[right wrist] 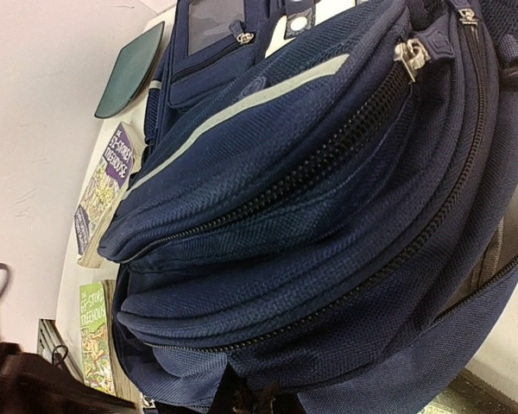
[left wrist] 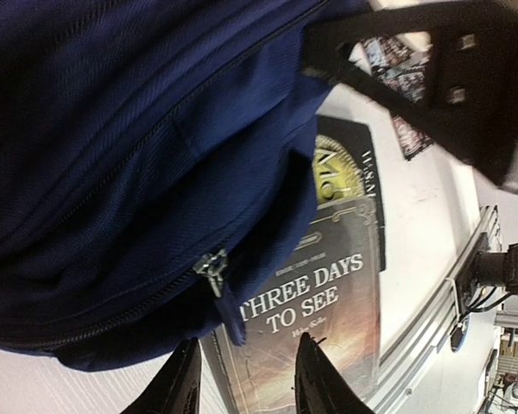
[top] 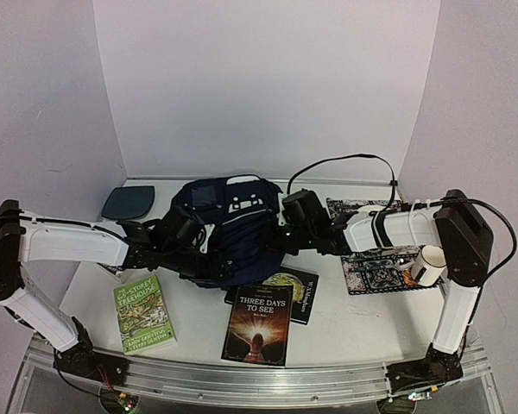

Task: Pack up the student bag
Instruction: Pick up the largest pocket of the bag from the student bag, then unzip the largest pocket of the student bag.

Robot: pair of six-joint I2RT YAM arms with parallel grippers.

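Note:
The student bag [top: 229, 226], navy with white stripes, lies in the middle of the table, its main compartment's zip open in the right wrist view. My left gripper [top: 198, 257] is at its near left side. In the left wrist view, the left gripper [left wrist: 246, 345] is open, its tips on either side of the end of a blue fabric tab hanging from a metal zip pull [left wrist: 214, 267]. My right gripper [top: 281, 231] is at the bag's right side. In the right wrist view, its dark fingers [right wrist: 259, 404] are pinched together on the fabric of the bag [right wrist: 328, 198].
"Three Days to See" [top: 257, 325] and a black book with a gold disc [top: 292, 289] lie in front of the bag. A green Treehouse book [top: 144, 315] is front left. A teal pad [top: 127, 203] is back left. A patterned cloth [top: 375, 263] and a white mug [top: 427, 263] are on the right.

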